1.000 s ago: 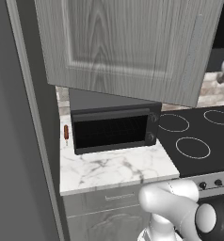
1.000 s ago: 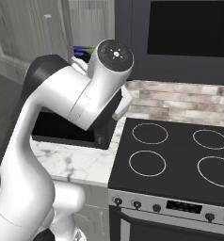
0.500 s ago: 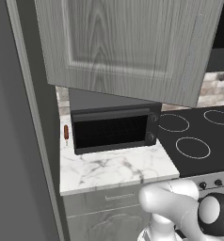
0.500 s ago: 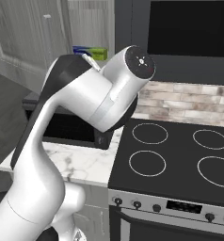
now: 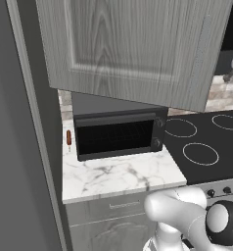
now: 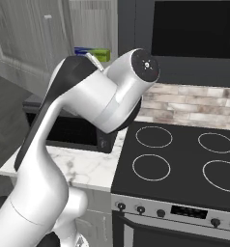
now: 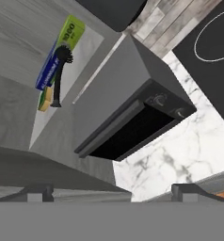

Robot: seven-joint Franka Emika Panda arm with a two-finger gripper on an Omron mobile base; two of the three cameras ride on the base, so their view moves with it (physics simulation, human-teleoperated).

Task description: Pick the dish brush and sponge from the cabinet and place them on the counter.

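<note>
Pincer (image 7: 112,190) spread wide, empty. Dish brush (image 7: 59,77) on cabinet (image 5: 138,49) shelf, well apart, far and left of pincer in hand view; long axis runs toward pincer. Sponge (image 7: 45,99) just beside brush handle end. Judgement: reach up-left first.

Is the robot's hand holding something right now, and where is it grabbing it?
Nothing is held. The gripper is open and bare, apart from the thin black dish brush and the yellow-and-green sponge in the grey cabinet.
</note>
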